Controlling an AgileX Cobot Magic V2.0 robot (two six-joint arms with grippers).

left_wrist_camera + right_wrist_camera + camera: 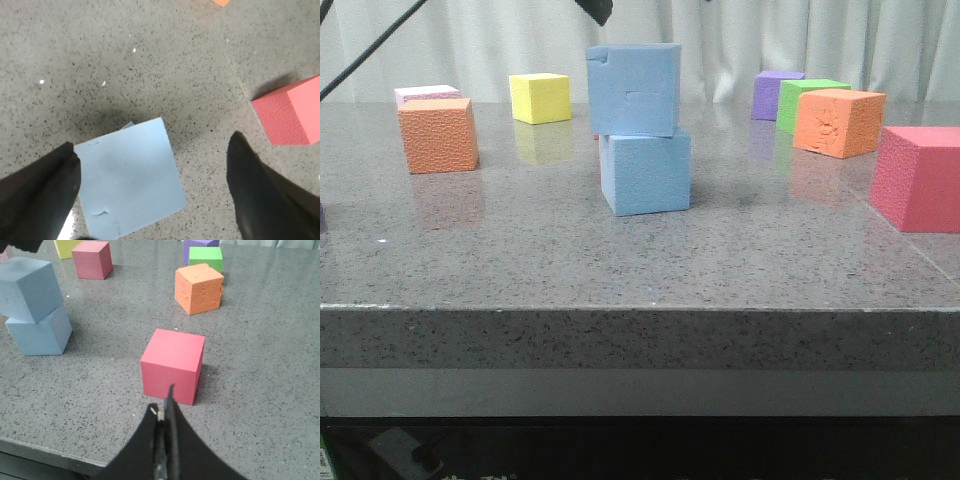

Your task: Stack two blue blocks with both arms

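The notched blue block [633,89] is sitting on the plain blue block [646,173] near the middle of the surface [520,260], slightly twisted and overhanging. The stacking step looks finished. The left gripper [150,195] is hovering above the stack, jaws spread and touching nothing. The right gripper [165,440] is waiting near the front edge, jaws pressed together. What remains is probably lifting the left arm straight away without nudging the top block.

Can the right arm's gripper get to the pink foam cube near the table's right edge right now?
Probably yes. In the right wrist view the pink foam cube sits directly ahead of the right gripper with only bare table between them, though its fingers are shut and would need to open first.
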